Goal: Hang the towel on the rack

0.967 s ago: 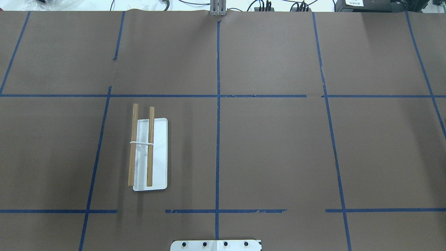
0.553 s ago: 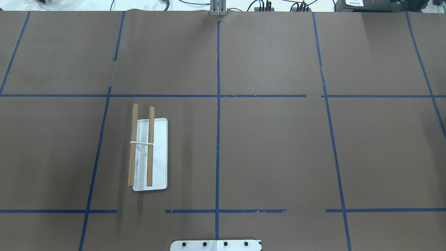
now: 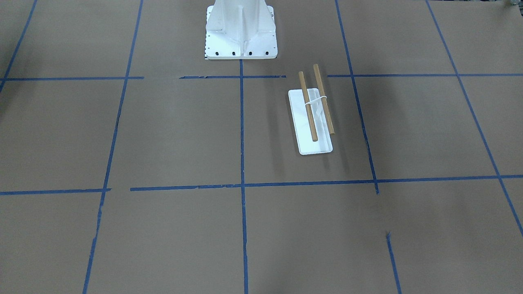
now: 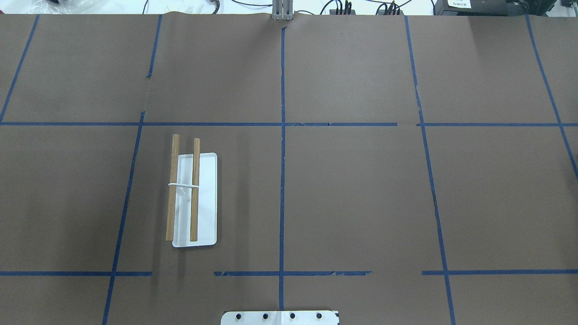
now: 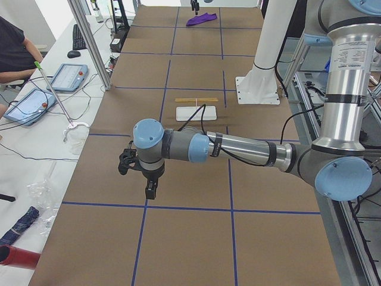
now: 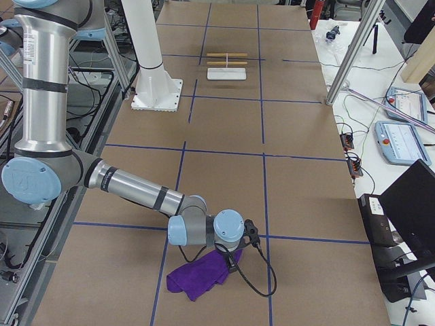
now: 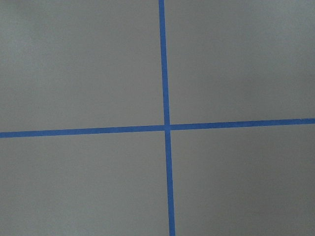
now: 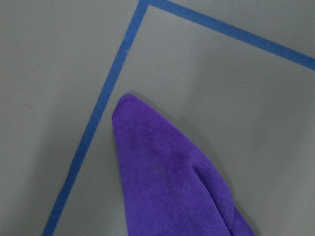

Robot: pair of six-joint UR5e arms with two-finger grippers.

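Note:
The rack point(image 4: 195, 189), two brown wooden dowels over a small white base, stands left of the table's middle; it also shows in the front view point(image 3: 309, 110) and both side views point(image 5: 196, 100) point(image 6: 226, 56). The purple towel point(image 6: 197, 278) lies crumpled on the table's right end, and its pointed corner fills the right wrist view point(image 8: 172, 182). My right gripper point(image 6: 233, 260) hangs right over the towel; I cannot tell whether it is open or shut. My left gripper point(image 5: 150, 192) hovers over bare table at the left end, far from the rack; its state cannot be told either.
The white metal pedestal point(image 3: 241, 28) with bolt holes stands at the robot's side of the table. Blue tape lines point(image 7: 165, 127) grid the brown table cover. Tablets and cables point(image 6: 401, 139) lie beyond the far edge. A person point(image 5: 15, 50) sits beside the table.

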